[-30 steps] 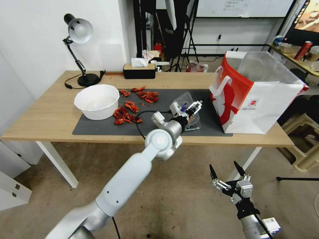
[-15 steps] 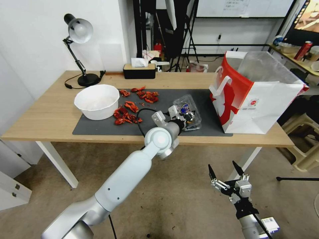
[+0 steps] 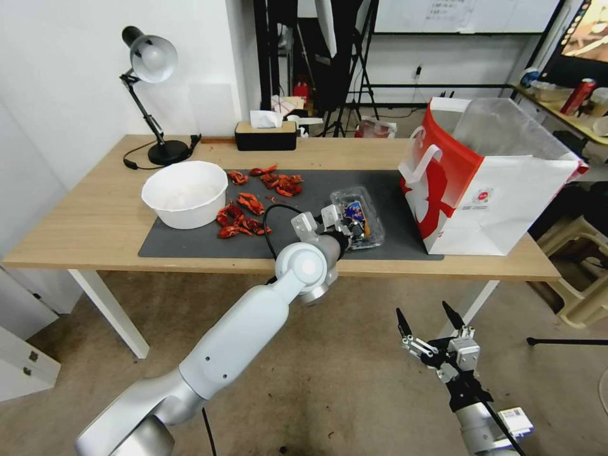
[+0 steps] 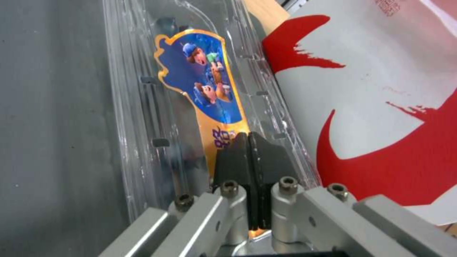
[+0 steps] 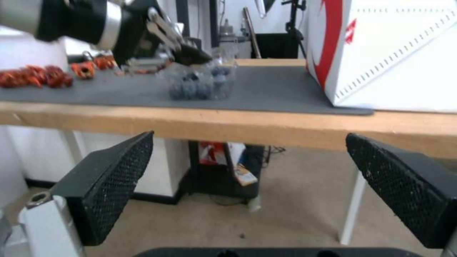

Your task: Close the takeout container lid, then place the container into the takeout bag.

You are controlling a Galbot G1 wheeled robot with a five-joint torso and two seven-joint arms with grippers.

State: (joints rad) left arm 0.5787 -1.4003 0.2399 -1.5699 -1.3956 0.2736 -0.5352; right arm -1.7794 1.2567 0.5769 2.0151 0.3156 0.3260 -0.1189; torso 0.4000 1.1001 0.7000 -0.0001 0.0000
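Note:
The clear takeout container (image 3: 366, 223) with dark berries lies on the grey mat, just left of the takeout bag (image 3: 487, 183). Its lid (image 4: 200, 82), bearing a blue and yellow sticker, lies folded down flat over the berry half. My left gripper (image 3: 356, 230) is shut, its tips (image 4: 247, 137) resting on the lid's near end with nothing between them. In the right wrist view the container (image 5: 202, 84) sits under the left gripper (image 5: 192, 57), beside the bag (image 5: 395, 53). My right gripper (image 3: 423, 311) hangs open below the table's front edge (image 5: 247, 139).
A white bowl (image 3: 185, 193) and red shell pieces (image 3: 244, 212) lie on the mat's left part (image 3: 190, 244). A desk lamp (image 3: 152, 63) and tissue box (image 3: 266, 134) stand at the back. The bag's red-patterned wall (image 4: 371, 107) is close to the container.
The lid has swung from upright down onto the berry half. My left gripper went from open to shut and dropped with the lid. The right gripper barely moved.

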